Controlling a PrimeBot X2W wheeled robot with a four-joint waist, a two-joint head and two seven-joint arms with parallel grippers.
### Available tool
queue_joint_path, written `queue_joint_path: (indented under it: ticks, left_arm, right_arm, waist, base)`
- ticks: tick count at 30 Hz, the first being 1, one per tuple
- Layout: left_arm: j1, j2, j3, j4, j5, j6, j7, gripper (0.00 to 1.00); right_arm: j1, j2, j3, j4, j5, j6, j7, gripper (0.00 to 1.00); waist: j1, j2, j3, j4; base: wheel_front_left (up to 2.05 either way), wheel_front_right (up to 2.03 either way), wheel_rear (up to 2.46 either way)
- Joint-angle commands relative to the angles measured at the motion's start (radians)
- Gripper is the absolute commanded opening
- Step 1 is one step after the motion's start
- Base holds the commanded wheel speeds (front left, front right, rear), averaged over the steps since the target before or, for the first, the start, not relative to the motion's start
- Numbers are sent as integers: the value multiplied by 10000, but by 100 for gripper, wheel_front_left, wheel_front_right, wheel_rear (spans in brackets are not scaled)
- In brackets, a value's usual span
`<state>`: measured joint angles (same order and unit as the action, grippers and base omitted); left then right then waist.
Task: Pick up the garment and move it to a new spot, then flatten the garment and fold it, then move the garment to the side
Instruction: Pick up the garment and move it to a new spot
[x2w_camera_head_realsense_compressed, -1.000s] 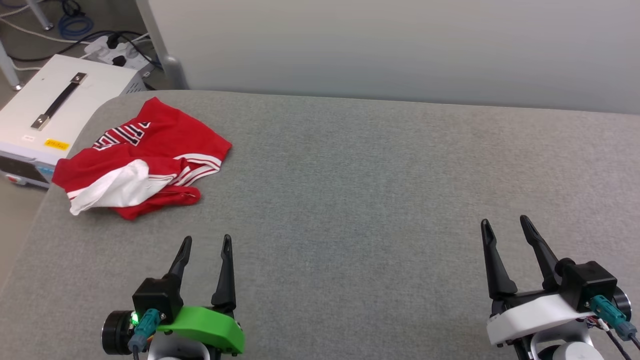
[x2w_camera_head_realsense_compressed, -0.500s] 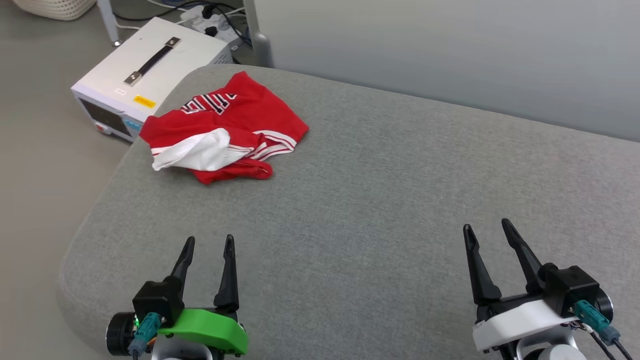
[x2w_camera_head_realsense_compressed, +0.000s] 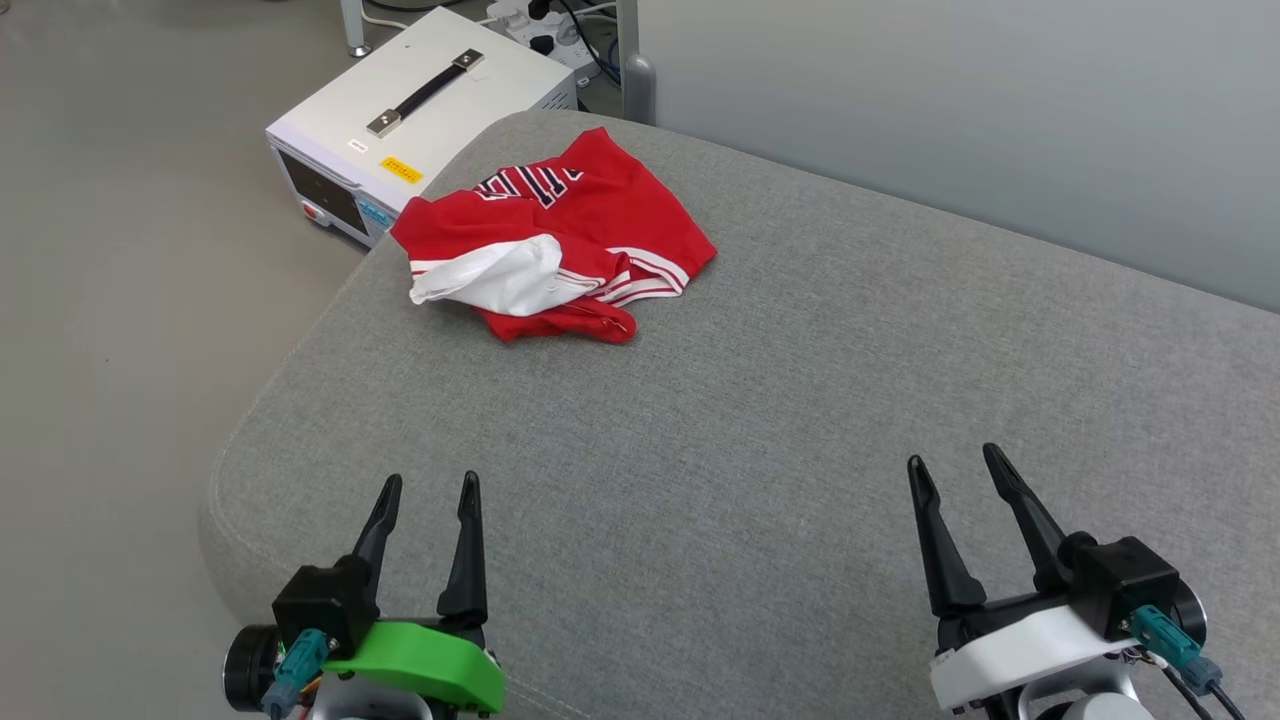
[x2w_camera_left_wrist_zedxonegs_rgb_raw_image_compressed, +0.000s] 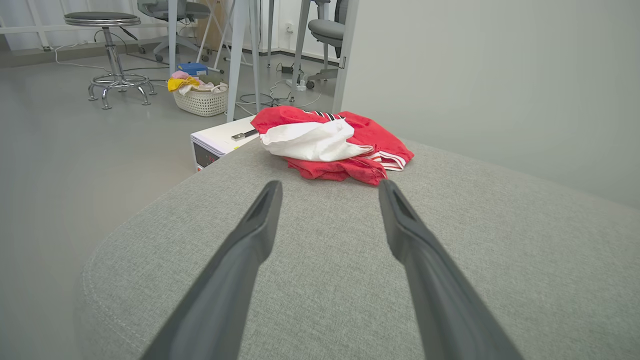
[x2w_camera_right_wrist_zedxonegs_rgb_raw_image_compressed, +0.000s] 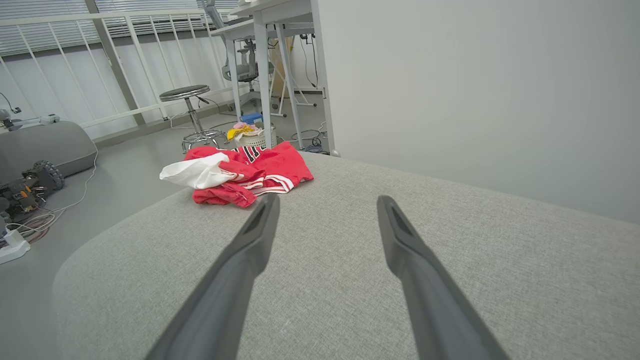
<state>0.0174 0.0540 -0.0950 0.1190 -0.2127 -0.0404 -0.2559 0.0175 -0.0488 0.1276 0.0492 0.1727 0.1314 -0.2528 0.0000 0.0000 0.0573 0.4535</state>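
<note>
Ahead, garment (x2w_camera_head_realsense_compressed: 600, 215) crumpled on grey cushion (x2w_camera_head_realsense_compressed: 750, 420); left tool (x2w_camera_head_realsense_compressed: 430, 480), right tool (x2w_camera_head_realsense_compressed: 952, 457) spread, empty.

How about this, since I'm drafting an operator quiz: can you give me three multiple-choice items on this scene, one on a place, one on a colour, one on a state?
1. Where does the garment lie on the grey cushion?
A. In the middle of it
B. At its far left corner, near the white box
C. Draped over its right edge

2. What colour is the mount of the left end effector?
A. Blue
B. Yellow
C. Green

3. What state is the right end effector in?
A. Open, holding nothing
B. Shut on the garment
C. Shut on a sleeve

Answers: 1 B, the head view shows it crumpled at that corner. 2 C, the shell behind the dark fingers is bright green. 3 A, its fingers stand apart over bare cushion, far from the garment.
</note>
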Motion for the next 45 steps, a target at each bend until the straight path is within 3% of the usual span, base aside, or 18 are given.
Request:
queue_joint_path:
  ticks: [1,13,20,26,34,40,45]
  left_arm:
    - [-21,-38,-29,-15,-53,-61,-59,100]
    - [-41,-38,219,-119,-119,-145,-59,100]
    - [-1042,104,464,1077,-82,-631,-59,100]
    - [-3374,1198,43,2862,-378,-867,559,100]
    - [-6610,3187,-1333,4189,-2378,-900,3361,100]
    - [-7971,4613,-2680,4744,-3585,-901,4970,100]
    - [-8578,5247,-3379,5344,-4368,-902,5820,100]
  right_arm:
    - [72,-14,15,34,84,-7,-90,100]
    - [54,-14,142,-48,-85,-7,-90,100]
    - [-273,-14,328,-239,-601,-7,-90,100]
    - [-781,-16,540,-521,-944,-7,-90,100]
    - [-1571,-88,880,-924,-1142,-7,-90,100]
    - [-1903,-133,983,-1087,-1181,-7,-90,100]
    - [-2046,-178,1018,-1155,-1237,-7,-90,100]
  waist:
    - [0,0,-14,5]
    - [0,0,292,-211]
    - [0,0,1255,-697]
    - [0,0,2339,-1361]
    - [0,0,3673,-2284]
    - [0,0,4327,-2853]
    - [0,0,4709,-3178]
  base:
    - [0,0,0]
    - [0,0,0]
    - [0,0,0]
    - [0,0,0]
    - [0,0,0]
    - [0,0,0]
    - [0,0,0]
